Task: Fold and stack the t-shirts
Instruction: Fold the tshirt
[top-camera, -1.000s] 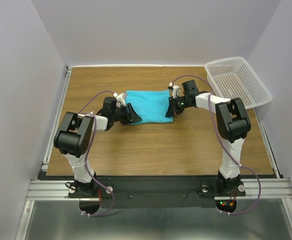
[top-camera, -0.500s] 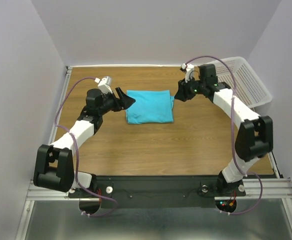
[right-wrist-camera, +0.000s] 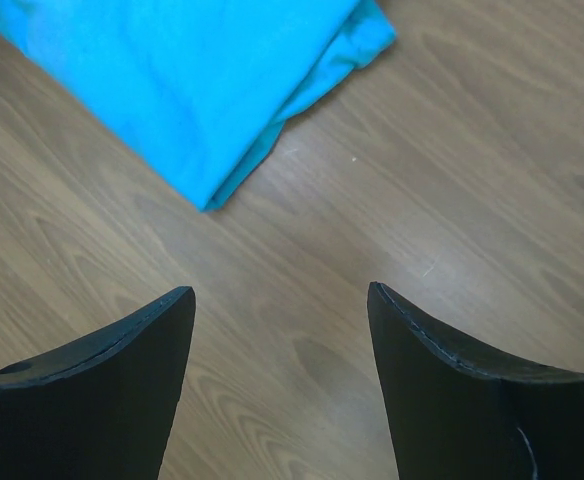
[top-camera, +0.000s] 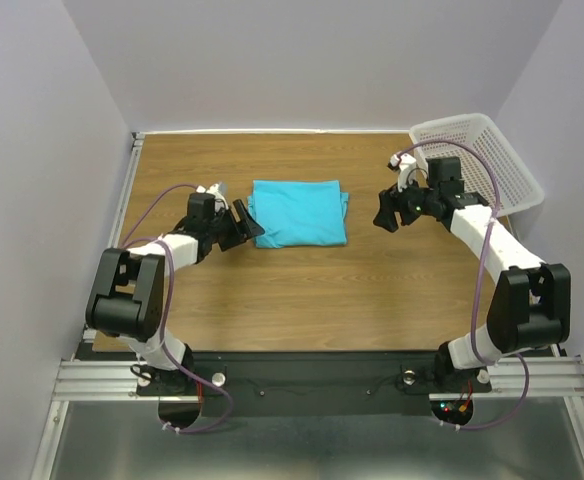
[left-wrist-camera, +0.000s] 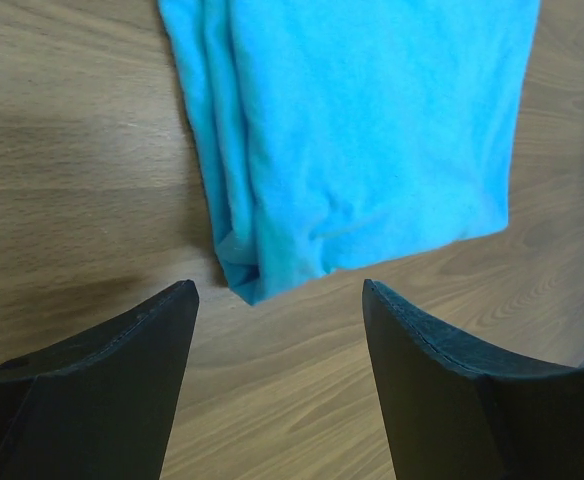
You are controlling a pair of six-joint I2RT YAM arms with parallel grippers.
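left gripper (top-camera: 244,222) open wide, nothing between the fingers. it sits just beside the folded t-shirt (top-camera: 299,212), at the shirt's 9 o'clock, pointing at it. in the left wrist view the left gripper (left-wrist-camera: 277,285) frames the near corner of the t-shirt (left-wrist-camera: 372,130); both fingertips (left-wrist-camera: 184,290) are off the cloth, over bare wood.

right gripper (top-camera: 384,212) also spread, empty, at the shirt's 3 o'clock with a strip of bare table between it and the fabric. right wrist view: right gripper (right-wrist-camera: 280,290) over wood grain only, t-shirt (right-wrist-camera: 172,90) up at its 11 o'clock.

the shirt lies flat on the table (top-camera: 302,290), folded to a rough rectangle, a bit toward 12 o'clock from table centre. fold layers show along the left edge in the left wrist view. only one shirt visible.

white perforated basket (top-camera: 477,160) overhangs the table's 2 o'clock corner, near the right arm, apart from the shirt.
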